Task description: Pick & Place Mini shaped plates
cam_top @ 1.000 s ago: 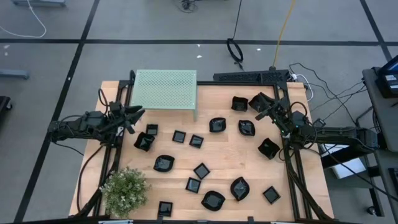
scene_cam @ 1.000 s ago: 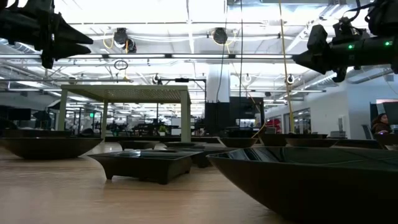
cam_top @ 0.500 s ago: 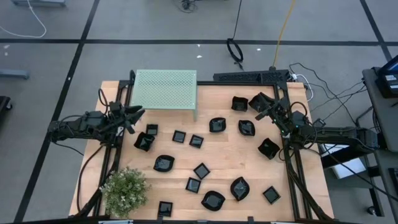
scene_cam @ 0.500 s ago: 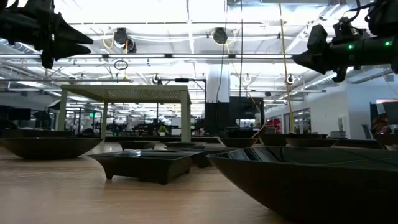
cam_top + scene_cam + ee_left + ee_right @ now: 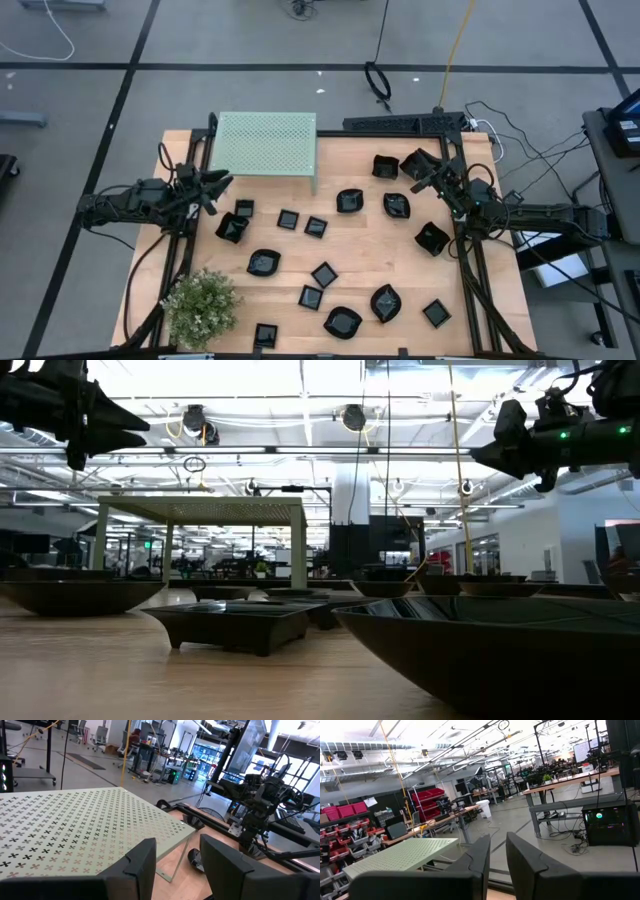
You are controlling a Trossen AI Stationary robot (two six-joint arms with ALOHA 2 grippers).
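Several small glossy black plates lie flat and scattered on the wooden table: a leaf-shaped one (image 5: 397,206), a round one (image 5: 349,201), a square one (image 5: 288,220) and others toward the near edge (image 5: 342,322). In the low view a big dark plate rim (image 5: 500,645) fills the foreground. My left gripper (image 5: 222,181) (image 5: 177,852) hovers open above the table's left side, beside the pale green perforated stand (image 5: 265,143). My right gripper (image 5: 415,183) (image 5: 498,845) hovers nearly closed above the table's right side, near the plates at the far right (image 5: 386,166). Both hold nothing.
The green stand (image 5: 75,830) stands on thin legs at the table's far left. A potted plant (image 5: 200,302) sits at the near left corner. Black frame rails (image 5: 405,123) run along the far and right edges. Bare wood (image 5: 360,250) shows between the plates.
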